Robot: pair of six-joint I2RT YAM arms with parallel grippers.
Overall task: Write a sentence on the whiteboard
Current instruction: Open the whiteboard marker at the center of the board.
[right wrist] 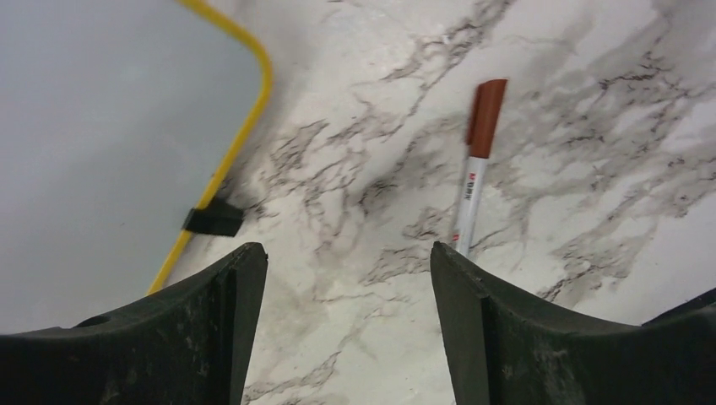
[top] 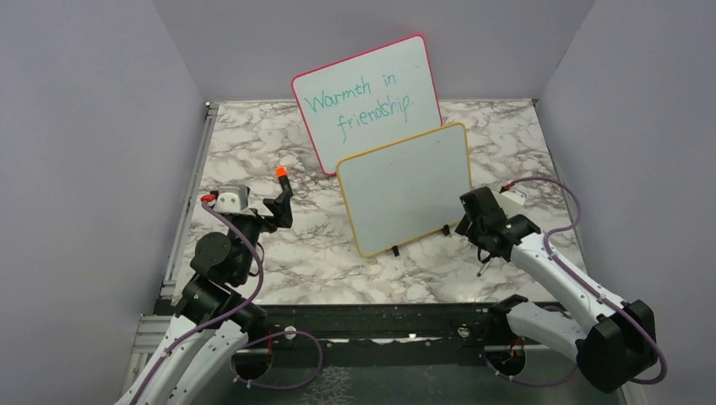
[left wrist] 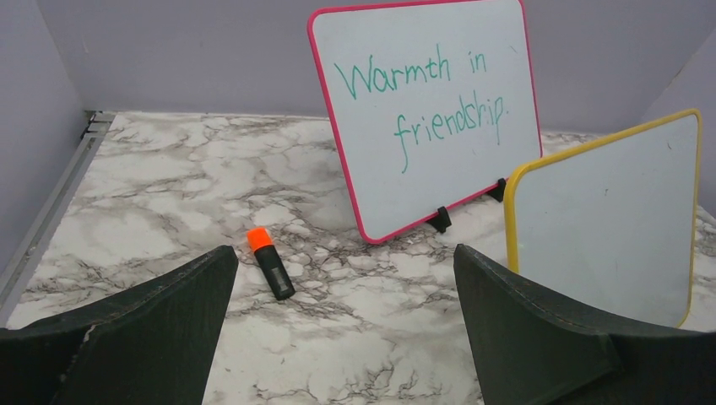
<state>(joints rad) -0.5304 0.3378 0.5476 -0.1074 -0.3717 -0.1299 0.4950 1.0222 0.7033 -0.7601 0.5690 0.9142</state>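
The whiteboard point(top: 405, 190) with the yellow-orange frame stands upright mid-table on black feet, and its face is blank. No dark reddish-brown sentence shows on it. It also shows in the left wrist view point(left wrist: 608, 219) and the right wrist view point(right wrist: 101, 126). A white marker with a red-brown cap point(right wrist: 474, 169) lies on the table right of the board, also seen from the top point(top: 512, 186). My right gripper point(right wrist: 346, 249) is open and empty above the table by the board's right foot point(right wrist: 213, 218), beside the marker. My left gripper point(left wrist: 342, 253) is open and empty.
A pink-red-framed board point(top: 367, 101) with teal writing "Warmth in friendship." stands behind the whiteboard. A black marker with an orange cap point(left wrist: 270, 263) lies on the marble table point(top: 295, 253) just ahead of my left gripper point(top: 281, 204). Grey walls enclose three sides.
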